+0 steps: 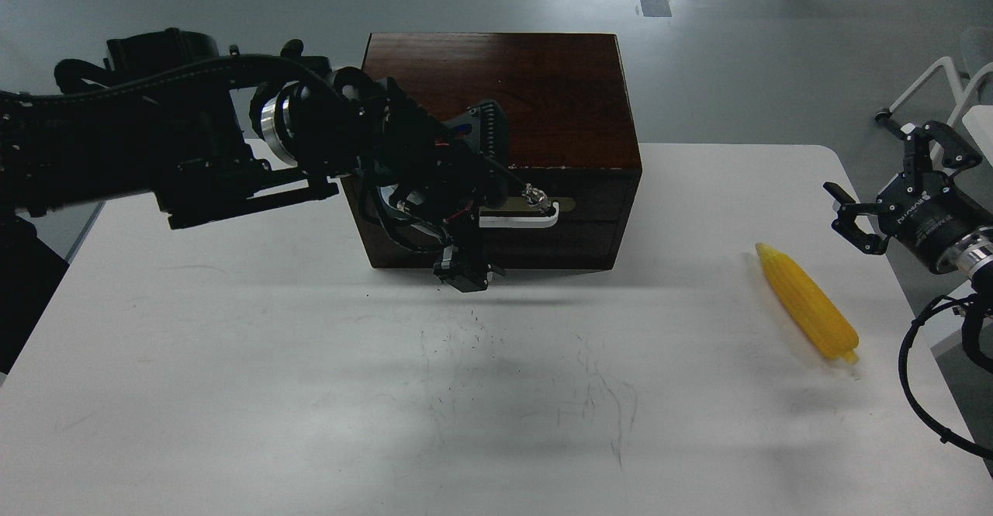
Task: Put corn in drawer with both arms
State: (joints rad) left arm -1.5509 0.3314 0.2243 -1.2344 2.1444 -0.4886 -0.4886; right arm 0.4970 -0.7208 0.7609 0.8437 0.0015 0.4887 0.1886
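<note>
The yellow corn lies on the white table at the right, tip pointing away from me. The dark brown box stands at the table's back middle. Its drawer looks closed, and the white bar handle shows only on its right part. My left gripper hangs in front of the box's lower left front, covering the handle's left end; it is dark and its fingers cannot be told apart. My right gripper is open and empty above the table's right edge, beyond the corn.
A white chair frame stands off the table's far right corner. A cable loop hangs from my right arm beside the table's right edge. Scuff marks cover the table's middle.
</note>
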